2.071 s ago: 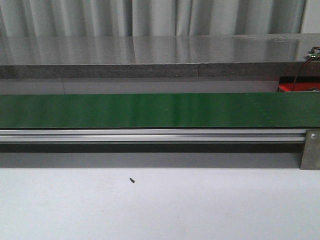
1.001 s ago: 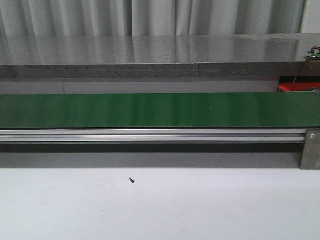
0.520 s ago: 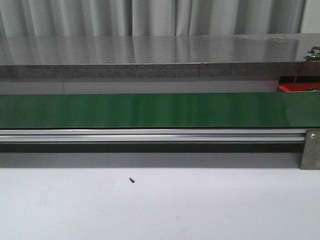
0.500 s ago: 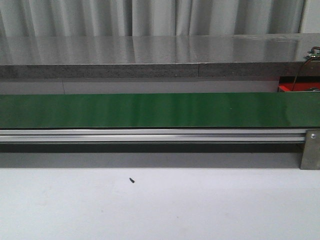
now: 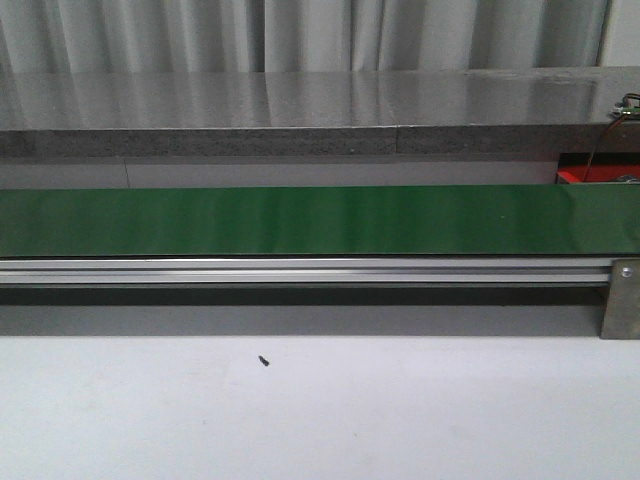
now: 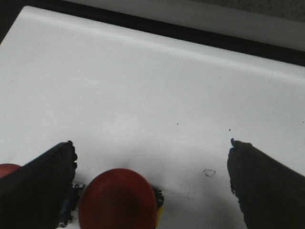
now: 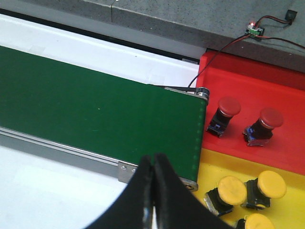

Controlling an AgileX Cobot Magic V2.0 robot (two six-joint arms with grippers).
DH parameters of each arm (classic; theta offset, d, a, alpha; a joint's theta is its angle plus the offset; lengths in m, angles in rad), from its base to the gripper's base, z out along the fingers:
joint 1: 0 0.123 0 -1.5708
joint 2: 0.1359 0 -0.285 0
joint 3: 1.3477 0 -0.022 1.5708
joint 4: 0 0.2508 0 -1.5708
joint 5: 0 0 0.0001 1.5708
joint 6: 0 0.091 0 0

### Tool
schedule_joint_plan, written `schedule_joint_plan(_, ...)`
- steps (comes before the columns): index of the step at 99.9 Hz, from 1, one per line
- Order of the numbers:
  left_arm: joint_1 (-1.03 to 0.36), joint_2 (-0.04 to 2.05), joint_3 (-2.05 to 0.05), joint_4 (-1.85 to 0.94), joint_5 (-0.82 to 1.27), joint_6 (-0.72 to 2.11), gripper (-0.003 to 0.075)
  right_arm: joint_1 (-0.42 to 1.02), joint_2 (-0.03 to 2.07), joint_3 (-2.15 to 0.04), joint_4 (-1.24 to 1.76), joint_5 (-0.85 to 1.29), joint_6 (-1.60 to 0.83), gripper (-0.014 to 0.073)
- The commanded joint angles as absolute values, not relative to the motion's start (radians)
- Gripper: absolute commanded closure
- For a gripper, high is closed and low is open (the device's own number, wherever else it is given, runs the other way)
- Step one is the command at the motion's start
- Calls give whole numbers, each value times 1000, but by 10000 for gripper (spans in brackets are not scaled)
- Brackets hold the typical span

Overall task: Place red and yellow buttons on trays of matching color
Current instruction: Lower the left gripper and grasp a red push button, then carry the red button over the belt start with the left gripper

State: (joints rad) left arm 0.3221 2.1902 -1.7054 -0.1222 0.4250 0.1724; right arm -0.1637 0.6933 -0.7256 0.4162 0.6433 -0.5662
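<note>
Left to right across the white bench [image 5: 400, 420]: the left gripper [image 6: 151, 179] hangs with its dark jaws released — spread wide over the pale surface. A red button [image 6: 117, 201] sits on the bench between them, nearer the jaw at its 9 o'clock, touching neither. A second red button [image 6: 8, 170] peeks out at the far edge beyond that same jaw, mostly hidden.

In the front view a small dark speck [image 5: 264, 361] lies on the bench at about 7 o'clock from the picture's centre. Behind it the green conveyor belt [image 5: 300, 220] runs the full width on its aluminium rail [image 5: 300, 270], nothing riding on it, with a grey stone ledge [image 5: 300, 105] and curtains [image 5: 300, 35] beyond.

Further right, the right gripper [image 7: 153, 167] hovers above the belt's end, jaws clenched on nothing, tips pressed together. Past the belt's end lie the trays: the red tray [image 7: 238, 76] holds two red buttons [image 7: 226, 112] [image 7: 264, 124] side by side, apart. The yellow tray [image 7: 209, 167], just beside it, carries three yellow buttons [image 7: 225, 191] [image 7: 267, 187] [image 7: 257, 222] close together — the third cut off by the frame edge. A small circuit board [image 7: 253, 29] with a red and black wire rests on the grey ledge above the red tray.
</note>
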Motion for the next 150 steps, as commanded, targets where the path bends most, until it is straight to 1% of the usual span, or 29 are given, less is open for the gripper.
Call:
schedule_joint_plan(1, 317, 2147, -1754, -122, 389, 175, 120, -164, 690, -750, 433, 584, -575, 690)
schedule_joint_plan(23, 314, 2154, -1759, -118, 387, 175, 153, -164, 690, -750, 433, 585, -575, 690)
schedule_joint_plan(56, 314, 2154, -1759, -93, 437, 175, 156, -164, 690, -750, 433, 585, -575, 690)
schedule_joint_plan(61, 314, 2154, -1759, -91, 442, 175, 167, -164, 690, -750, 433, 585, -575, 690)
schedule_joint_plan(68, 314, 2154, -1759, -81, 448, 175, 206, -164, 690, -750, 433, 585, -575, 690)
schedule_joint_plan(81, 314, 2154, -1759, -73, 452, 175, 302, -164, 690, -750, 433, 585, -575, 690)
schedule_joint_plan(103, 314, 2154, -1759, -59, 452, 175, 391, -164, 690, -750, 433, 585, -575, 690)
schedule_joint_plan(122, 316, 2154, -1759, -48, 452, 175, 514, -164, 690, -750, 433, 585, -575, 690)
schedule_joint_plan(130, 316, 2154, -1759, -48, 452, 175, 553, -164, 690, -750, 433, 585, -575, 690)
schedule_joint_plan(150, 316, 2129, -1759, -83, 467, 171, 564, -164, 690, -750, 433, 585, -575, 690)
